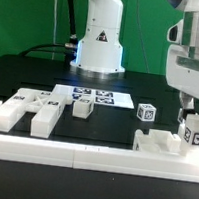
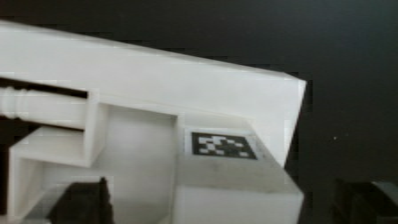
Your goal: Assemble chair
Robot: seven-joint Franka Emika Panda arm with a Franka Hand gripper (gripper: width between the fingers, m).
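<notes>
Gripping: the gripper (image 1: 190, 107) is open; its fingers are seen right at the top of the tagged white part (image 1: 194, 135), but contact is not shown clearly.
Tagged white part: placed at the exterior view's right, near the table's front, just beside the notched white part (image 1: 160, 145).
Wrist view: filled by the tagged white part (image 2: 178, 110), its square marker turned to the camera; a ribbed stub (image 2: 32, 100) is seen at its edge.
Small tagged block (image 1: 146, 111): set alone on the black table (image 1: 124, 126), near the gripper but apart from it.
Large white part (image 1: 20, 113): laid at the exterior view's left, well apart from the gripper.
Small white piece (image 1: 83, 110): found just in front of the marker board (image 1: 93, 93).
White rail (image 1: 80, 158): stretched along the table's front edge.
Robot base (image 1: 99, 42): seen behind the marker board, against the green backdrop.
</notes>
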